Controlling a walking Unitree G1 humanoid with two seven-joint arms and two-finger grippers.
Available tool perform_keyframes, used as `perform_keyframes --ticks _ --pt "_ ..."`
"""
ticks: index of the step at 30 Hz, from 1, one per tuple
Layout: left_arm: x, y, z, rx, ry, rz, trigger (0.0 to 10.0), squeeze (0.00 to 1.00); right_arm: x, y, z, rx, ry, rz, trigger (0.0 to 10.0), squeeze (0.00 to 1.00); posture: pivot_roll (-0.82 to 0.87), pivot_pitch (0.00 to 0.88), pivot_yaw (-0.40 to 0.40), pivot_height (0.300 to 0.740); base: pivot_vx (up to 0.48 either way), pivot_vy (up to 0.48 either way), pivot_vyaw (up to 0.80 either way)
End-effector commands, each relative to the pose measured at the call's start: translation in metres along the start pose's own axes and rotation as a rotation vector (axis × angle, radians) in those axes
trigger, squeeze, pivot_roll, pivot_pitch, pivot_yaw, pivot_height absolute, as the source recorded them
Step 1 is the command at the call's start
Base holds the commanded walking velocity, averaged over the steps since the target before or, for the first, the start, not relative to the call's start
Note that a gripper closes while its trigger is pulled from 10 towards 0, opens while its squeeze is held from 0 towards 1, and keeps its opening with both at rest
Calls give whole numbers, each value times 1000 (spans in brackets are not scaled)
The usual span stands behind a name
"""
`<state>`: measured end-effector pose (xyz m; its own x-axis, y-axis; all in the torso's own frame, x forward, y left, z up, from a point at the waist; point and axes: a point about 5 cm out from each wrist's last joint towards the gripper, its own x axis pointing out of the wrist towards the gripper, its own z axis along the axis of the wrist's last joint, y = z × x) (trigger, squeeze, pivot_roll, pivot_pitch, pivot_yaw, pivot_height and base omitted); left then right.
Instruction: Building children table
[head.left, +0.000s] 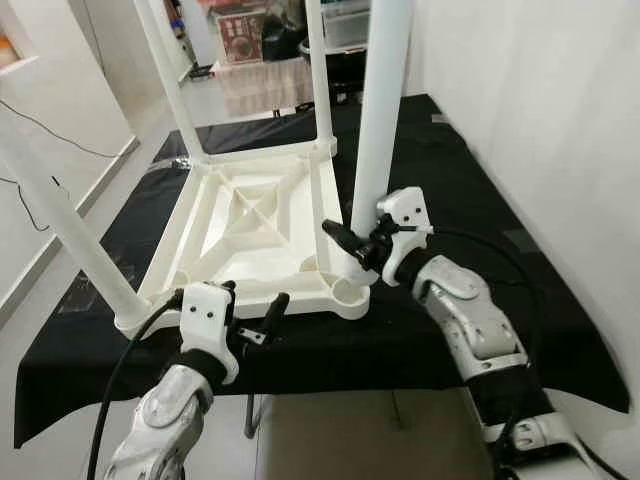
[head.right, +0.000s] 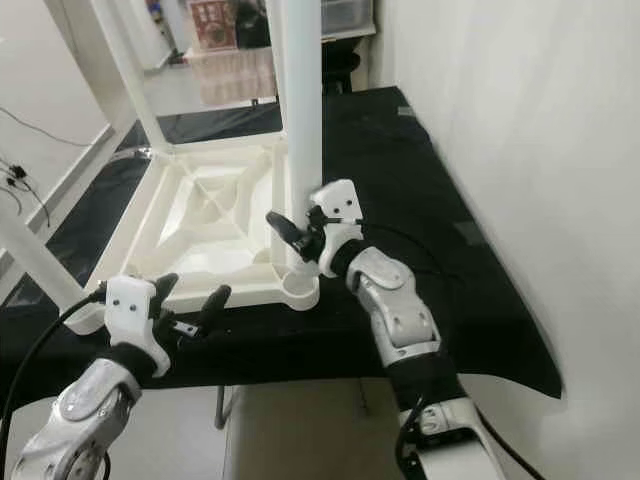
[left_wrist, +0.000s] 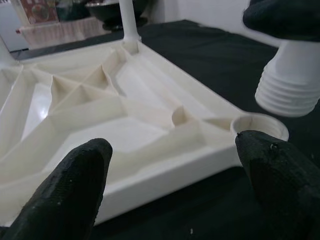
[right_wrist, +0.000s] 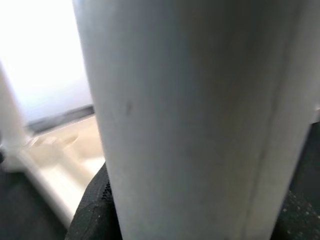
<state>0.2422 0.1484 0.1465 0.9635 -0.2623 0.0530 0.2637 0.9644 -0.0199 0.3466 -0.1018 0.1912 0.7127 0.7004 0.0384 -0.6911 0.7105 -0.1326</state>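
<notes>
smooth cream plastic tabletop (head.left: 262, 225) and legs (head.left: 380, 110); matt black cloth (head.left: 470, 190)

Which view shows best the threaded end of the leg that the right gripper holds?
The left wrist view: the leg's threaded end hangs just above the empty socket. In both eye views the right gripper partly hides that end; the right wrist view shows plain shaft.

We see a tabletop (head.left: 470, 180) draped in black cloth, pushed right against a plain white wall (head.left: 540, 90) on its right side. To the left lies a pale floor (head.left: 60, 170) with a thin dark cable (head.left: 45, 130) trailing across a white wall beyond it. Beyond the far edge stands cluttered furniture (head.left: 265, 70), blurred, in soft bright light.
</notes>
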Motion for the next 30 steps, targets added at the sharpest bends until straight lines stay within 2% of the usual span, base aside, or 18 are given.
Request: perform_keyframes --ticks 1,3,6,8,12,17,21,26,30 --pt "-5 5 -2 30 24 7 10000 0 10 6 0 22 7 87 10000 0 -52 107 75 740 0 0 0" --pt "-7 5 -2 36 27 10 10000 0 11 5 -1 36 15 101 10000 0 -52 107 75 740 0 0 0" --pt "-13 4 0 51 29 14 10000 0 14 10 0 6 25 220 10000 0 -33 138 73 740 0 0 0" --pt "-18 2 3 74 26 13 10000 0 17 12 2 25 11 287 10000 0 -23 159 73 740 0 0 0" --pt "-25 -2 7 91 24 -5 10000 0 20 8 8 54 -25 337 10000 0 2 197 73 740 0 0 0" --pt "-35 -8 11 102 19 -42 10000 0 18 -2 17 86 -62 414 10000 0 23 234 72 740 0 0 0" --pt "-48 -17 16 140 26 -104 10000 0 11 -25 36 127 -132 476 10000 0 43 272 79 740 0 0 0" --pt "-59 -24 21 139 31 -169 10000 0 0 -35 45 94 -136 593 10000 0 64 303 88 740 0 0 0" --pt "-63 -27 22 127 37 -207 10000 0 -3 -38 45 70 -118 613 10000 0 70 311 98 740 0 0 0"
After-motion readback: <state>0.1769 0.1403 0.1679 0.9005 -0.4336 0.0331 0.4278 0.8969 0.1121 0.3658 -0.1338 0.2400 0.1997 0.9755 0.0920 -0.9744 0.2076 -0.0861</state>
